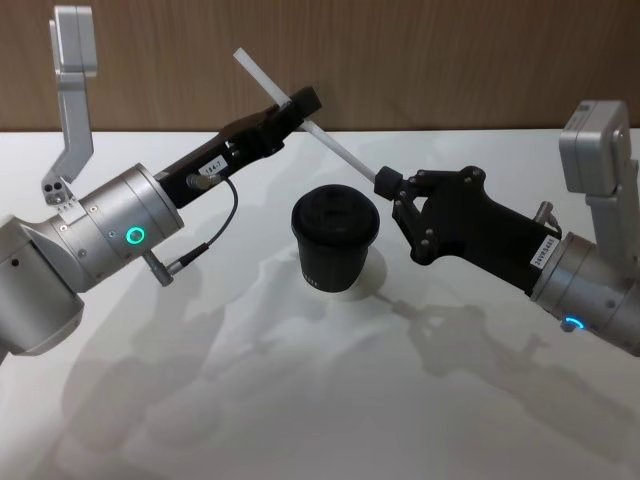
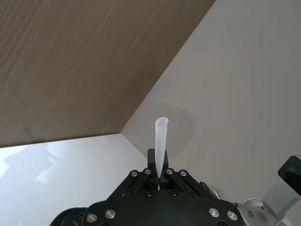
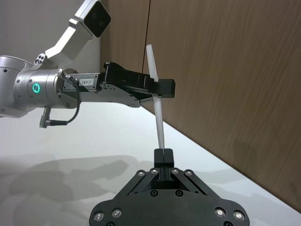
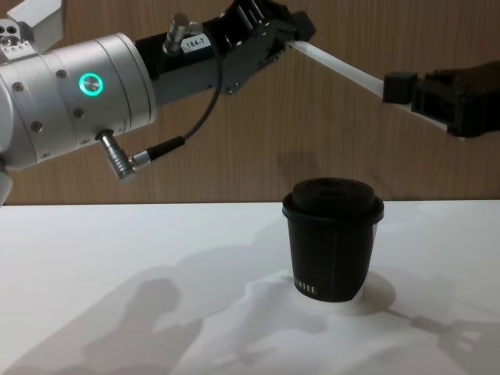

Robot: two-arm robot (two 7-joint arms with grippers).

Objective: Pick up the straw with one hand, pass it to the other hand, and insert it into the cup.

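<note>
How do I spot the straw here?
Start at the black cup in the middle of the white table. Above it, the straw slants between the left gripper and right gripper: the only thin white stick.

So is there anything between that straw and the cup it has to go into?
No object, just open air. The straw hangs tilted above the cup, gripped by the left gripper near its top and the right gripper at its lower end. The cup's black lid is on.
</note>
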